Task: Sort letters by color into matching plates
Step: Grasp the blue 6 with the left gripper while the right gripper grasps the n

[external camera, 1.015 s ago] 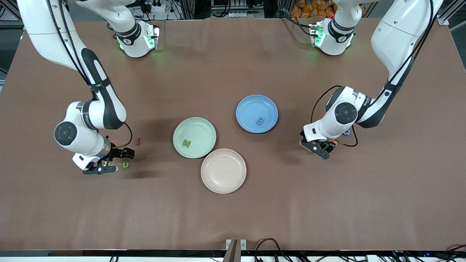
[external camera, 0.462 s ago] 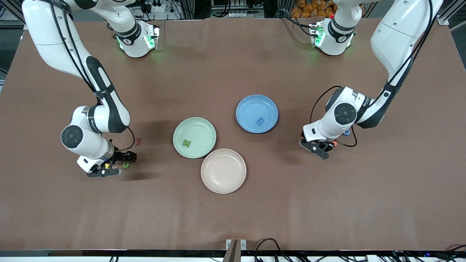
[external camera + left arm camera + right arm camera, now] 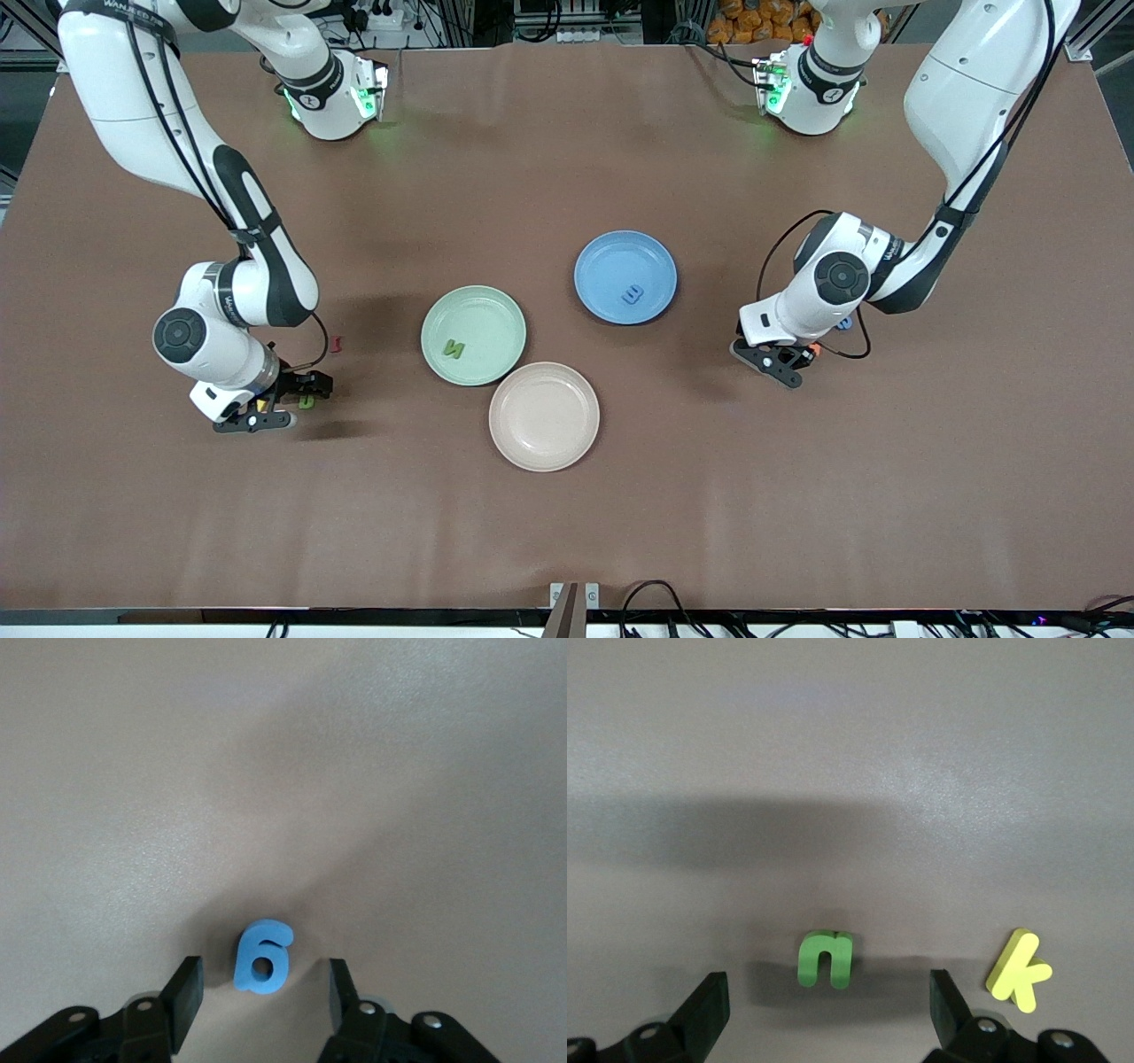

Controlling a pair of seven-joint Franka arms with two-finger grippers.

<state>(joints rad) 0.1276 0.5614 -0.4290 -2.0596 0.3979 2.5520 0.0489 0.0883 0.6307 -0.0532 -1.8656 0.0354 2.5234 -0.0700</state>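
A chunky blue 6 (image 3: 262,957) is seen flat on the table between the spread fingers of the left gripper (image 3: 262,997), untouched. A green n (image 3: 826,958) is bracketed likewise by the wide-open right gripper (image 3: 828,1010).

A brown cloth (image 3: 567,532) covers the whole table. Along its top edge run metal frame rails (image 3: 1090,40), power strips and tangled black cables (image 3: 656,595).

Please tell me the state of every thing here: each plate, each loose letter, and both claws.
Mint green plate: holds green N.
Blue plate: holds blue letter.
Pinkish-beige plate: empty.
Blue digit 6: on table, between left claw fingers, not gripped.
Green n: on table, between open right claw fingers.
Yellow k: on table, beside green n.
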